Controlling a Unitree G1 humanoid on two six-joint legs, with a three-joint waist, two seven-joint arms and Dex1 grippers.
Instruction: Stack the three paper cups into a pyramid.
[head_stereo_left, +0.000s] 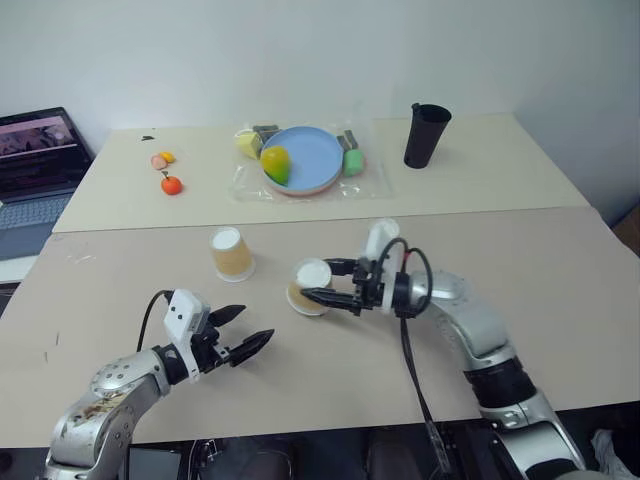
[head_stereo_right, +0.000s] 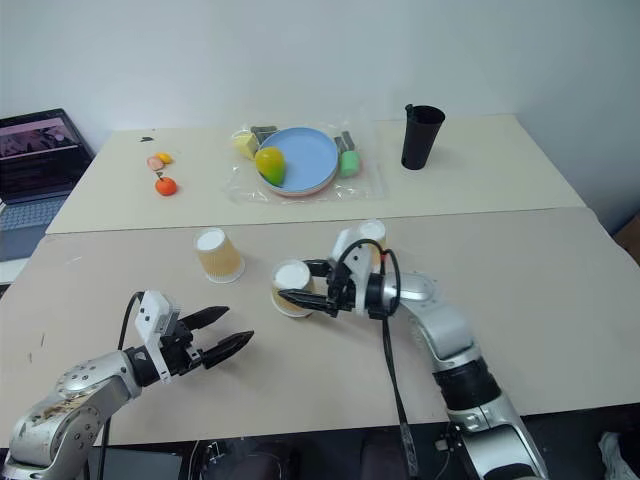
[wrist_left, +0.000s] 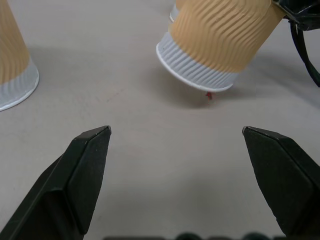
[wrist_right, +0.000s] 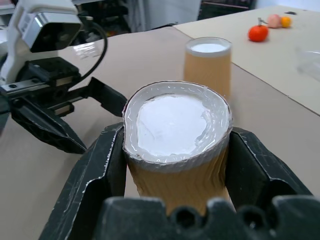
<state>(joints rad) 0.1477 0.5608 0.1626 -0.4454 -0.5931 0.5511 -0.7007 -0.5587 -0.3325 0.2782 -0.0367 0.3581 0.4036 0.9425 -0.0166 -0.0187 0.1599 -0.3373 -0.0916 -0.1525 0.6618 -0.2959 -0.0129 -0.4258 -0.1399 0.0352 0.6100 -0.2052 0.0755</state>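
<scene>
The left gripper (head_stereo_left: 248, 333) stood wide open and held nothing, its two black fingers (wrist_left: 85, 170) spread above bare table (head_stereo_left: 560, 290). Ahead of those fingers, and well apart from them, one paper cup (head_stereo_left: 232, 253) stood upside down on the table. Further right, the right gripper (head_stereo_left: 322, 281) was clamped on a second paper cup (head_stereo_left: 310, 286), one finger pressed against each side of its ribbed wall, base up; the cup hung tilted, its rim clear of the tabletop. A third cup (head_stereo_left: 381, 238) stood just behind that gripper's wrist, partly hidden.
</scene>
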